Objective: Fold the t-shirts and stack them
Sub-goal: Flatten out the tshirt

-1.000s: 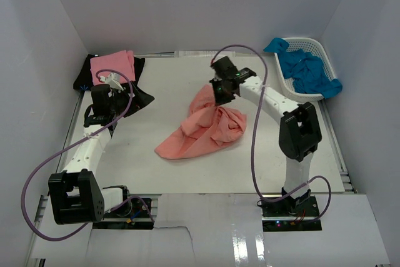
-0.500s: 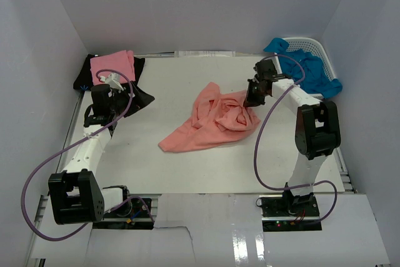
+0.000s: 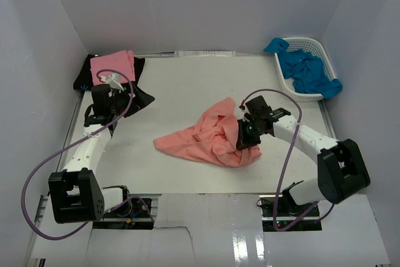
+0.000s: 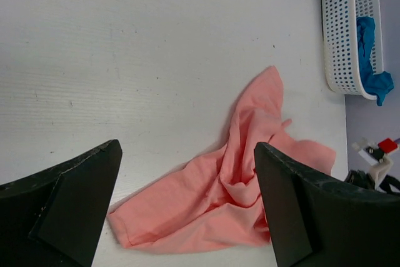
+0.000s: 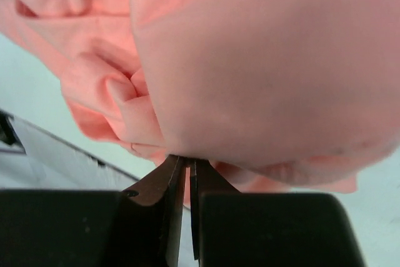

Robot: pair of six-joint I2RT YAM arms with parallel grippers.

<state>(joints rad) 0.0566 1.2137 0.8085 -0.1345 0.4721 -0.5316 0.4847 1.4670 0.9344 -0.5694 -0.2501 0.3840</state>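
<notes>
A white plastic basket with lattice walls (image 3: 305,42) (image 4: 342,35) stands at the far right corner of the flat white table board (image 3: 181,85) (image 4: 125,60), close to the plain white panels (image 3: 200,4) that enclose the table on three sides

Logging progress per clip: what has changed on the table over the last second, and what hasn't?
The right gripper, jaws shut on the salmon shirt, swung right and then back toward the near edge, dragging the shirt's bunched end with it. The left gripper, pink shirt, black shirt and the blue shirts in the basket stayed put.
</notes>
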